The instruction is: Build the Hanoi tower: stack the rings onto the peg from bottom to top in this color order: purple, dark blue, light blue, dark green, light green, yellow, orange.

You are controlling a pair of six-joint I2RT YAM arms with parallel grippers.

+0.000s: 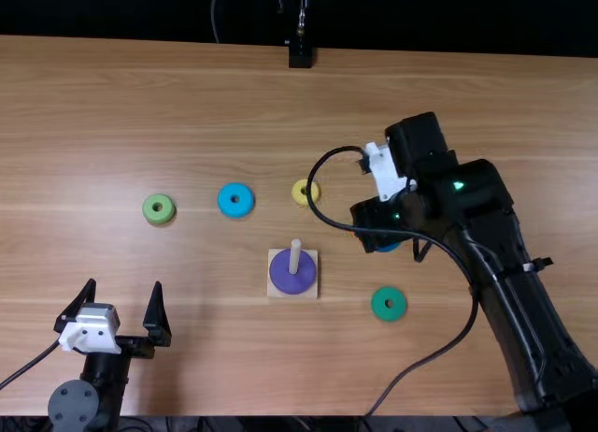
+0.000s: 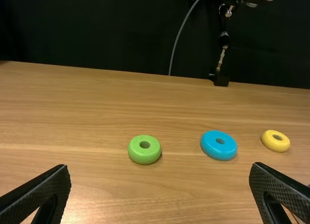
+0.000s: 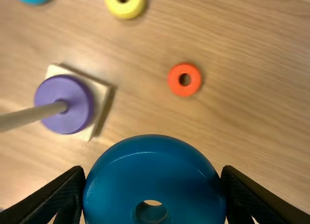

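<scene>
- what do you make out from above?
- in the top view, my pincer [image 1: 394,245] is to the right of the peg [image 1: 295,254], with a blue sliver of the dark blue ring [image 1: 387,248] peeping from under it. the purple ring [image 1: 288,278] is already on the peg, flat on the square base [image 1: 312,292], as the widest tier ought to be.
- and the rest?
- the light green ring [image 1: 152,214], light blue ring [image 1: 227,206] and yellow ring [image 1: 297,194] lie flat on the table [image 1: 187,114], and the dark green ring [image 1: 381,310] is on my side, nearer the table's front edge. spaced well apart like that, each can be picked without nudging another, i'd say.
- what about the left wrist view?
- there the left gripper [image 2: 161,168] is spread wide with nothing in it, and the light green ring, light blue ring and yellow ring lie beyond it.
- and your own?
- my right wrist view tells me most: i'm pinching the dark blue ring by opposite sides, its hole left free, i think so that it can slip over the peg. from above my arm covers most of that ring; here i see part of its hole. this view also gives me the orange ring [image 3: 175,80], loose on the table, last in the order.
- so next?
- i'd centre the hole over the peg and lower it straight; off-centre, it could catch the tip
</scene>
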